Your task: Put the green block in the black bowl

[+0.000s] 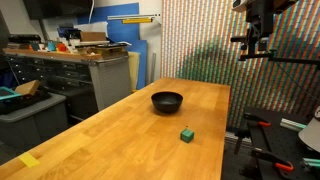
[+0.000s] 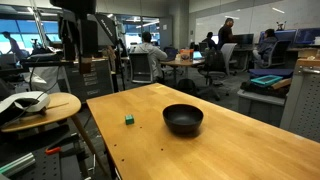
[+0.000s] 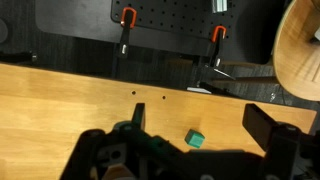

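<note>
**Green block** (image 1: 186, 134): sits alone on the bench (image 1: 110, 135) near its edge, close to the black bowl (image 1: 167, 101) but not touching it.
**Tool** (image 1: 253, 48): high above and well apart from the block, jaws spread wide, holding nothing.
**Step:** approach; the grasp is not yet begun.
**Next:** likely descend and straddle the block squarely.
**Surroundings:** red-handled clamps (image 3: 127, 17) beyond the bench edge; no obstruction is apparent.
</note>
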